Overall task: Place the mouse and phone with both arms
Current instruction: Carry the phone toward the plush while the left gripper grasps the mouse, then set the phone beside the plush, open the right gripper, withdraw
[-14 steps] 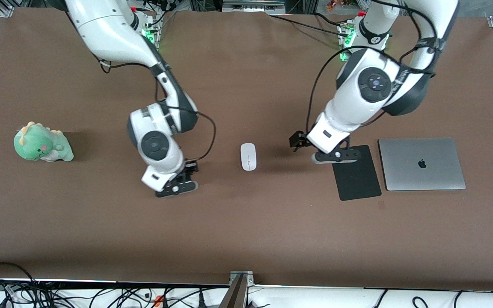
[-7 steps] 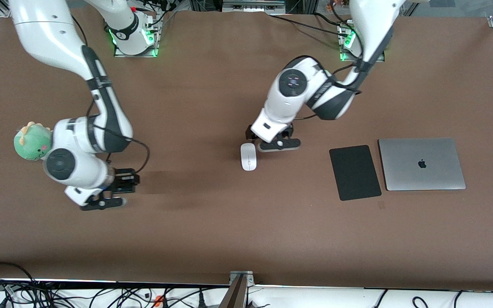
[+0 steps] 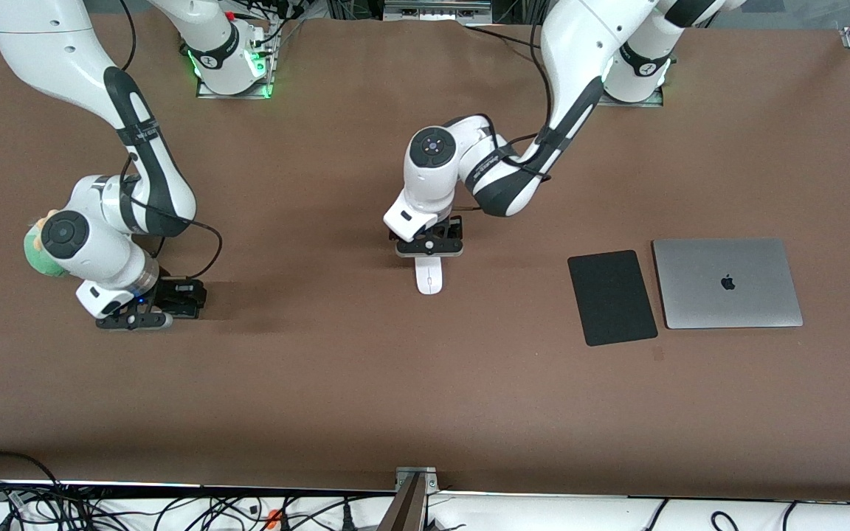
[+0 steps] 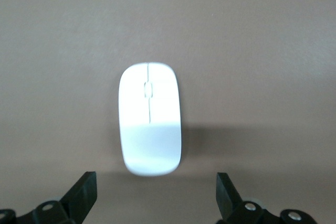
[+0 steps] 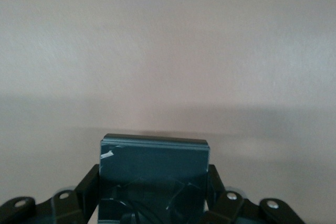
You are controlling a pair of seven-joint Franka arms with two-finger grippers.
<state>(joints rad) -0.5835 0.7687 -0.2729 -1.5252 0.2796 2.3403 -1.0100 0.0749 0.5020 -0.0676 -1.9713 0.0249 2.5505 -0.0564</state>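
Two grippers are in view, and I record both as having shifted since half a second ago. The left gripper [image 3: 429, 248] has moved from beside the mouse [image 3: 429, 279] to directly over its end farther from the front camera; its fingers [image 4: 84, 195] stand spread wide, clear of the white shell. The right gripper [image 3: 146, 313] has drawn closer to the green plush toy [image 3: 35, 254], near the right arm's end of the table, pinching the phone [image 5: 154, 177] between its fingers. I see the mouse pad [image 3: 612, 296] and laptop [image 3: 726, 282] unchanged. No containers.
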